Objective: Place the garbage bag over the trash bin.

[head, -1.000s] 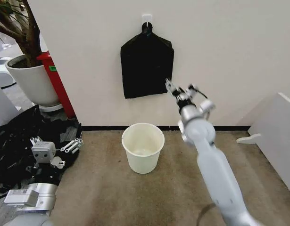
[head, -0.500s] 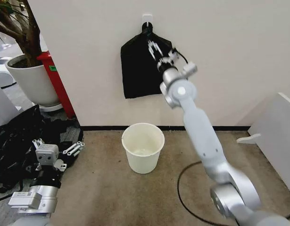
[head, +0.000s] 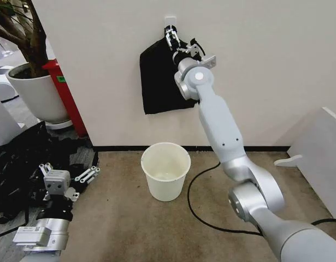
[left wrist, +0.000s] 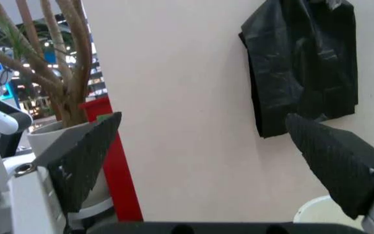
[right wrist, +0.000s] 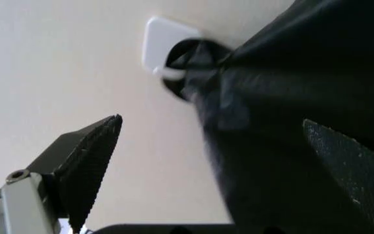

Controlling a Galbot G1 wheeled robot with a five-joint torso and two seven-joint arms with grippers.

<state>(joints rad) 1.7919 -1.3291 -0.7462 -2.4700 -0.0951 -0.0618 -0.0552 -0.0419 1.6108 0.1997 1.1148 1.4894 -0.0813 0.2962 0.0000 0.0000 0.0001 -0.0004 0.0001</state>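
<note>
- The black glossy plastic garbage bag point(head: 163, 76) hangs flat against the wall from a small white wall hook point(head: 170, 21), gathered to a pointed top at the hook; it's directly above the bin, well apart from it. Not yet on the bin.
- What changed: a sec ago the right gripper point(head: 172, 38) was out to the right of the bag at about its lower edge; half a sec ago it was in front of the bag's upper part; now it's up at the neck, just below the hook. Means the reach is nearly done & the grab is the step in hand (my read).
- Right wrist view: the jaws stand wide apart, the bag's bunched neck point(right wrist: 200, 63) and the hook point(right wrist: 158, 36) lying between them, nothing pinched yet. Bag not gripped.
- Cream-white round plastic trash bin point(head: 165, 170) stands upright on the brown carpet near the wall; inside looks empty, no liner.
- Left gripper point(head: 66, 177) parked low at the robot's left, fingers spread, holding nothing, over the big heap of black plastic point(head: 20, 164) on the floor.
- Large white plant pot point(head: 36, 93) holds a tree, far left beside a red panel point(head: 66, 98).
</note>
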